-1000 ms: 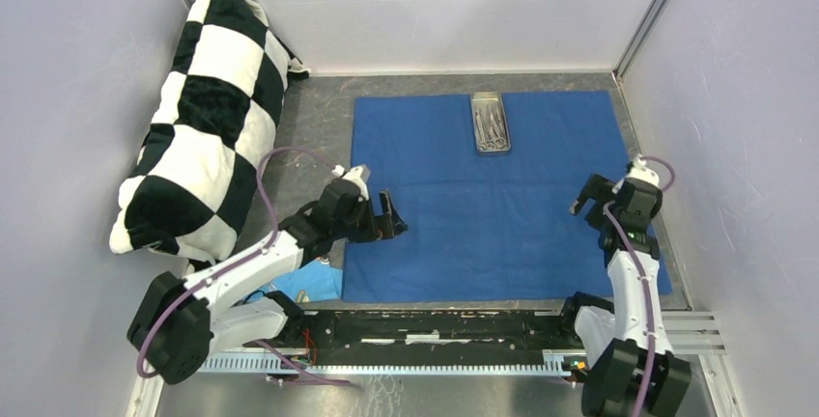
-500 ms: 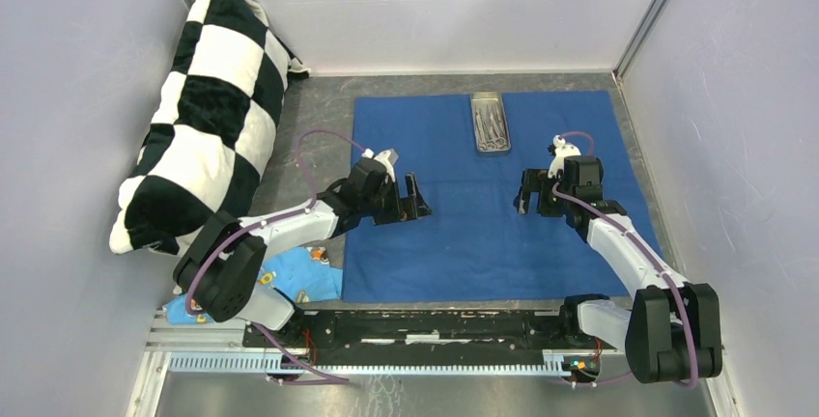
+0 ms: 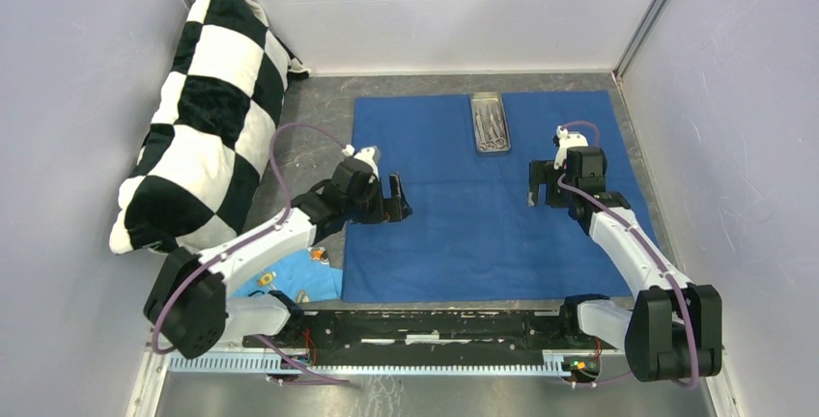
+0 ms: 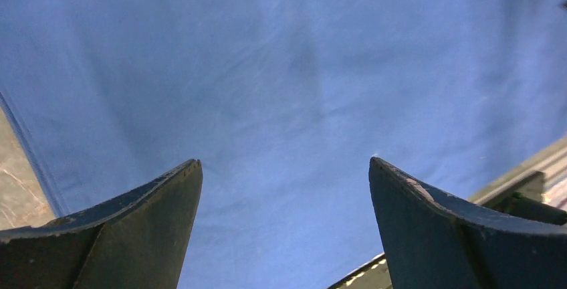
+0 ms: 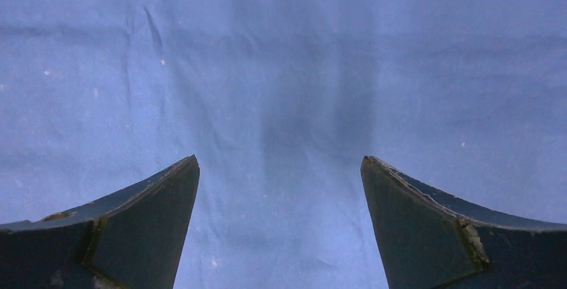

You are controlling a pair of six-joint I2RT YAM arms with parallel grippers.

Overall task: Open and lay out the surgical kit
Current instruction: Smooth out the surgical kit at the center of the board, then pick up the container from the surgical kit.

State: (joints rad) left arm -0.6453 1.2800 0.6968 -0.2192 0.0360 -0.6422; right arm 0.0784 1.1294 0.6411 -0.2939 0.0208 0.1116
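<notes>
My left hand (image 3: 394, 199) and right hand (image 3: 541, 185) hover spread, empty; snagging the dark blue cloth wrap (image 3: 464, 234) (lying flat) could jolt the small rectangular steel tray (image 3: 490, 124).

Pale lilac walls (image 3: 77, 69) on three sides, aluminium corner posts (image 3: 652, 16), grey tabletop (image 3: 319, 137), checkered pillow (image 3: 198, 118) leaning left, even light

A flat, dark blue cloth wrap (image 4: 287, 81) is filling nearly the whole view. The left end effector (image 4: 284, 163) is pointing at it, its two dark fingers (image 4: 150, 225) standing wide apart over bare cloth. Grey table (image 4: 17, 192) is showing at the lower left, and a pale metal rail (image 4: 535, 165) at the lower right.
</notes>
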